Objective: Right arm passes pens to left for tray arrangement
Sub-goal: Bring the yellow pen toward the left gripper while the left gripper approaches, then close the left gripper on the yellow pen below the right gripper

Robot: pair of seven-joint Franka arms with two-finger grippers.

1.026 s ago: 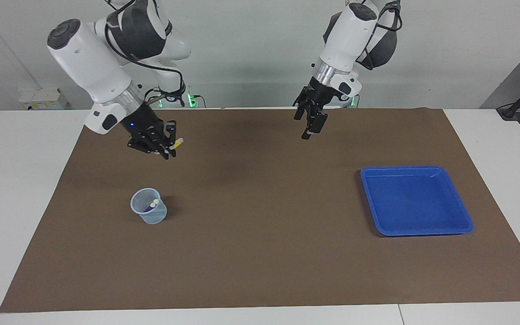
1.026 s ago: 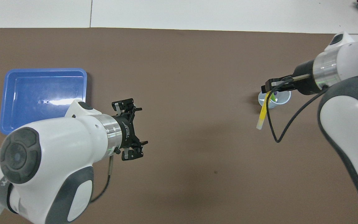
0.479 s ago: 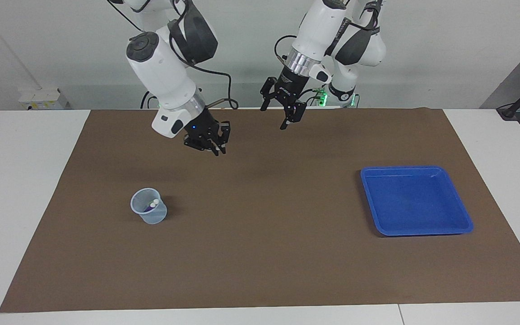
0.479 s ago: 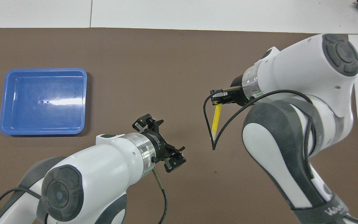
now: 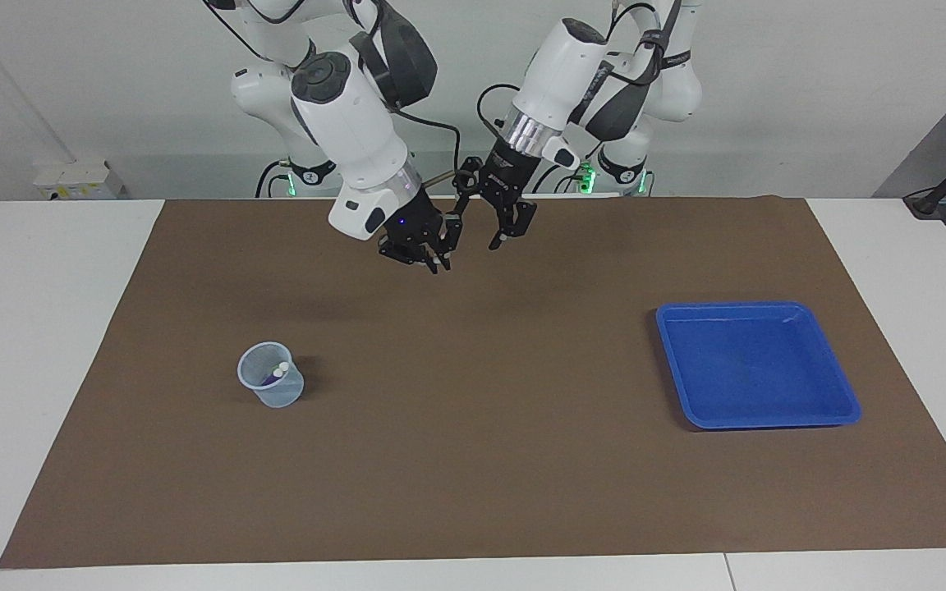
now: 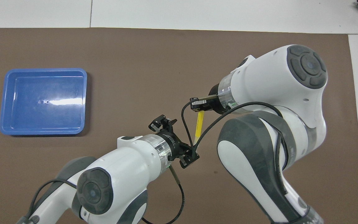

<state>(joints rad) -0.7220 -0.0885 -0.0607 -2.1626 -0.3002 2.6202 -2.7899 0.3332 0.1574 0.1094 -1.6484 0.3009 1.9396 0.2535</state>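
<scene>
My right gripper [image 6: 196,105] is shut on the upper end of a yellow pen [image 6: 198,127], which hangs over the middle of the brown mat. In the facing view this right gripper [image 5: 432,253] shows no blue light, and the pen is nearly hidden among the fingers. My left gripper [image 6: 179,140] is open close beside the pen's lower end; whether it touches the pen is unclear. Seen from the facing side, the left gripper [image 5: 481,226] is right next to the right one. Two more pens' whitish tips [image 5: 279,370] stick up in a translucent cup [image 5: 270,386]. The blue tray [image 5: 756,369] lies empty.
The blue tray [image 6: 42,115] sits toward the left arm's end of the brown mat [image 5: 473,460]. The cup stands toward the right arm's end and is covered by the right arm in the overhead view. White table borders the mat.
The right gripper has carried the yellow pen from above the cup to the mat's middle. The left gripper has swung in to meet it, still open.
</scene>
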